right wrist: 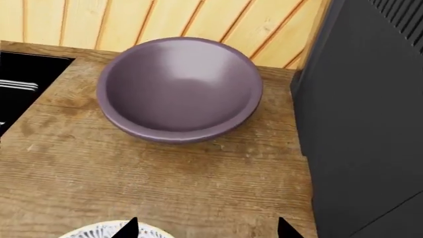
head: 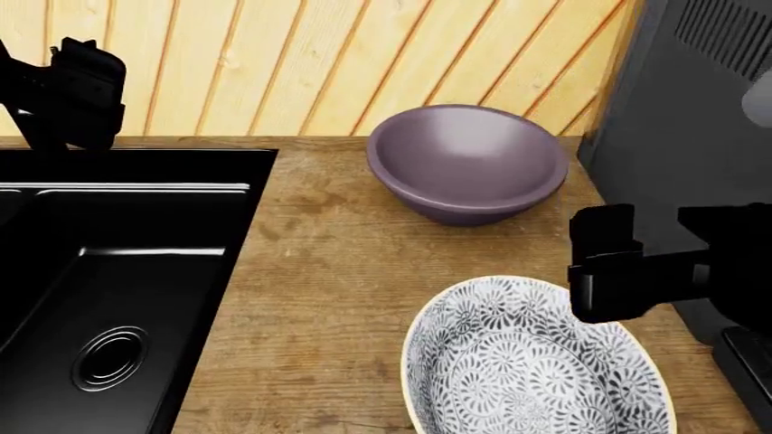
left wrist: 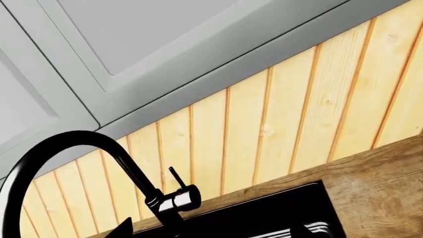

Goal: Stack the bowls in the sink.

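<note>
Bowls are both seen on the wooden counter (head: 325,298) right of the sink (head: 108,298), patterned white bowl (head: 531,362) directly under the right gripper (right wrist: 206,229), judged spread wide and empty, mauve bowl (head: 468,163) just beyond; left gripper (head: 72,90) state cannot be told.

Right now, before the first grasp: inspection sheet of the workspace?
Surface: wooden countertop, bare between the bowls.
Job's things: mauve bowl upright near the back wall; floral bowl upright at the front edge; both outside the black sink, whose visible basin holds nothing.
Clutter: nothing seen.
Grippers: right pincer open, fingertips spread above the floral bowl's rim, holding nothing; left pincer over the sink by the faucet, tips barely showing.
Cables: nothing seen.
Surroundings: pine plank wall, dark appliance at right.
</note>
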